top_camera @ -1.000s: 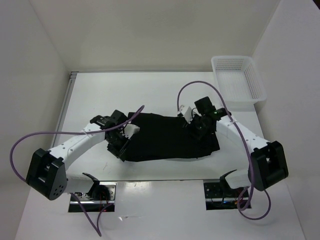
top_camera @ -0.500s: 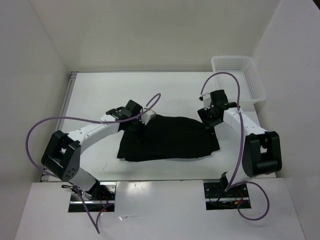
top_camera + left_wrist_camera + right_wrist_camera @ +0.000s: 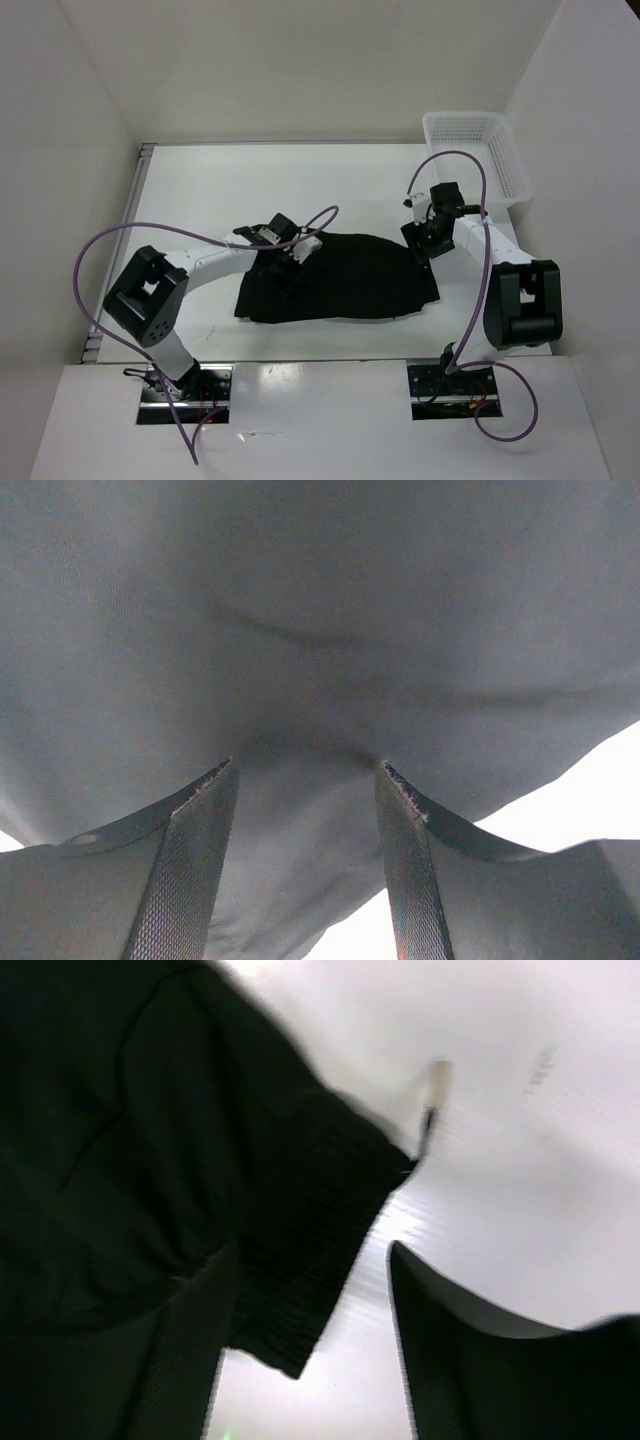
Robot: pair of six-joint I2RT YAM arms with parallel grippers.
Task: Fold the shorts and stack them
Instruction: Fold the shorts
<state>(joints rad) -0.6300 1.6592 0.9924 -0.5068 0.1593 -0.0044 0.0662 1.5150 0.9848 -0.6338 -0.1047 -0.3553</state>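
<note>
At the middle of the table (image 3: 200,190), the shorts (image 3: 340,285) lie flat as one dark, wide shape. Their long axis runs from 9 o'clock to 3 o'clock in the top view. The basket (image 3: 470,165) stands well apart from them, toward 1 o'clock, in the far corner.

The left pincer (image 3: 290,262) sits over the cloth toward the shorts' 9 o'clock end, well inside the far edge. The right pincer (image 3: 425,243) sits at their 2 o'clock corner. Each arm is thus nearer its own end of the shorts.

In the left wrist view, the fingers (image 3: 190,870) are spread. Cloth fills the gap and everything beyond it, with bare table showing only from 4 to 6 o'clock and in a sliver at 8 o'clock. In the right wrist view, that pincer is also spread. The ribbed waistband (image 3: 310,1230) lies in its gap, running from 1 o'clock to 7 o'clock, with bare table on the 3 o'clock side.

Judging by this, the fold turns on that far edge: the right pincer stands ready to close on it and carry it toward 6 o'clock, across the short axis.
</note>
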